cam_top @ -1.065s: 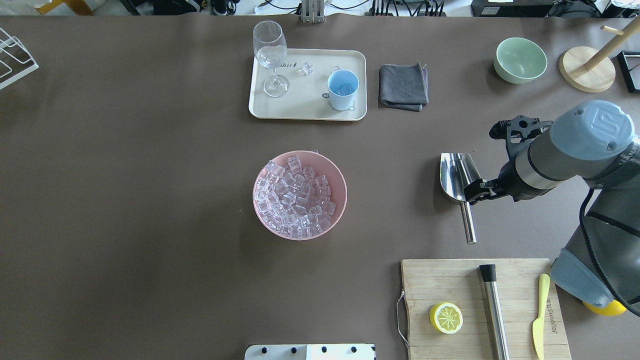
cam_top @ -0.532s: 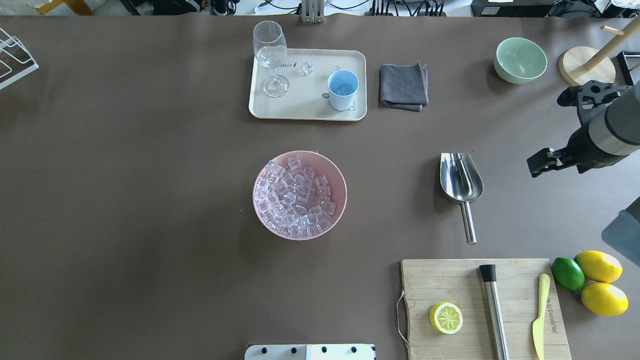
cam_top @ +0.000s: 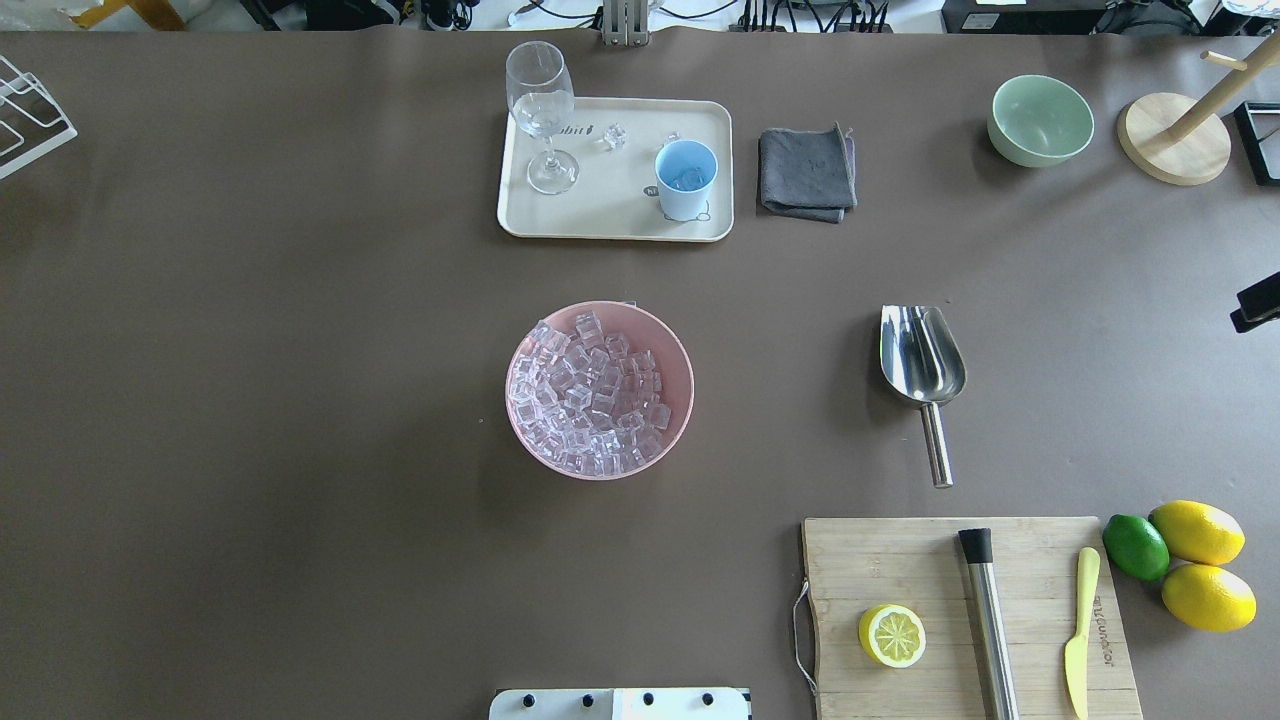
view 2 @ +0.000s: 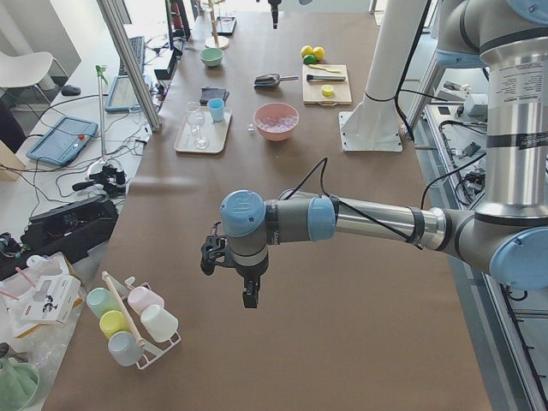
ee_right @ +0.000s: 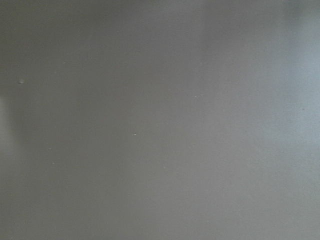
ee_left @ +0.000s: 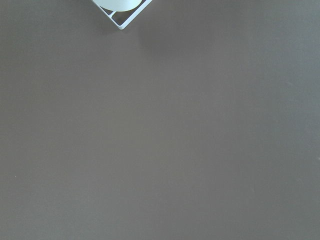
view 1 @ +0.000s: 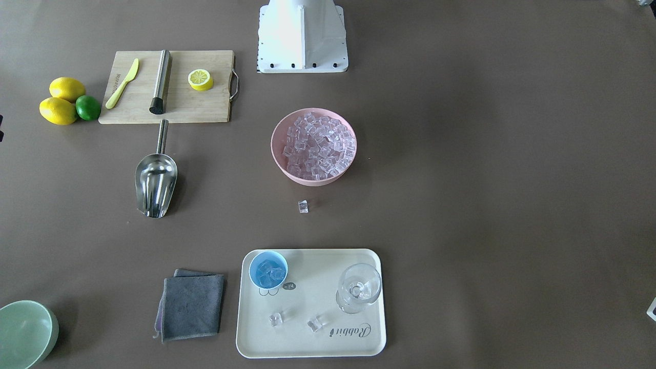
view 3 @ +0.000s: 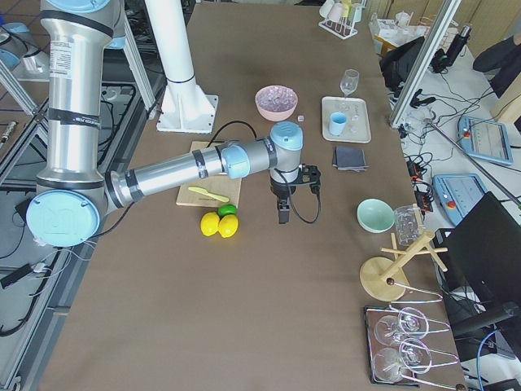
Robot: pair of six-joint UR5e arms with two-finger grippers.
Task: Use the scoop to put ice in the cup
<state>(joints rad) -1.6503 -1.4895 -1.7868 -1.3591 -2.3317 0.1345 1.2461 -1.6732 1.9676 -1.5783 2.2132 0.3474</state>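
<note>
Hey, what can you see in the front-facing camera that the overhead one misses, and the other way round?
Only front-facing: a loose ice cube lying in plain sight between the pink bowl and the tray. Only overhead: the wooden stand and the wire rack. Both: the scoop lying free, the ice heaped in the bowl, and the cup holding a few cubes.

Shiny steel scoop (cam_top: 921, 352), prob. acrylic ice (cam_top: 590, 400)

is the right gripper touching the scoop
Apart. The overhead view shows the right gripper at the picture's right edge and the scoop lying alone, with bare table between them.
</note>
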